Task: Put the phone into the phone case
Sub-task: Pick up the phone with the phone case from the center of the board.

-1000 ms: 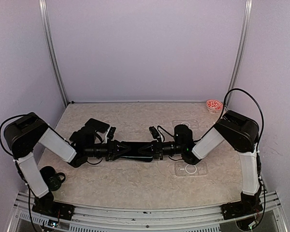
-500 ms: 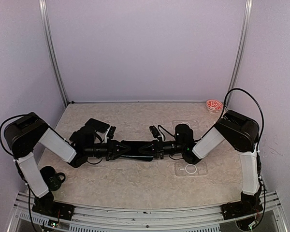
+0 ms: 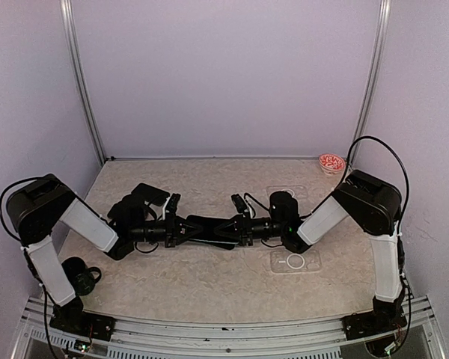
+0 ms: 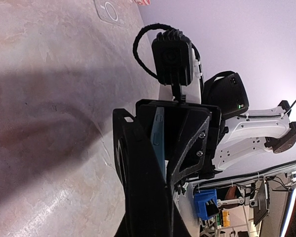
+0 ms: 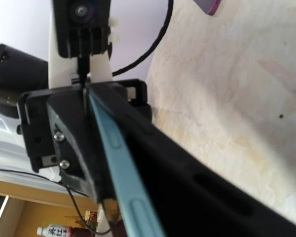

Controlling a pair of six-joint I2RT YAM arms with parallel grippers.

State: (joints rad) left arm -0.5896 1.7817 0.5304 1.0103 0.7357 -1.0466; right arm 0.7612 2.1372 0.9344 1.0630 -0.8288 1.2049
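A dark phone [image 3: 203, 226] hangs on edge above the table, between both grippers. My left gripper [image 3: 181, 229] is shut on its left end and my right gripper [image 3: 223, 230] is opening around its right end. The left wrist view shows a teal side strip [image 4: 159, 136] pressed against a black slab [image 4: 138, 168] between my left gripper's [image 4: 160, 148] jaws. The right wrist view shows the same teal strip [image 5: 119, 163] with raised buttons against the black slab [image 5: 207, 192]. I cannot tell phone from case there. Two clear cases with ring marks lie flat at the right [image 3: 295, 261] and behind it [image 3: 286, 192].
A red and white bowl [image 3: 331, 162] sits at the back right corner. A black round object [image 3: 81, 273] lies at the front left beside the left arm. Purple walls close the back and sides.
Both grippers have stayed about in place with the phone between them. The grippers are about as far apart as before, and the phone looks about the same length in the top view.
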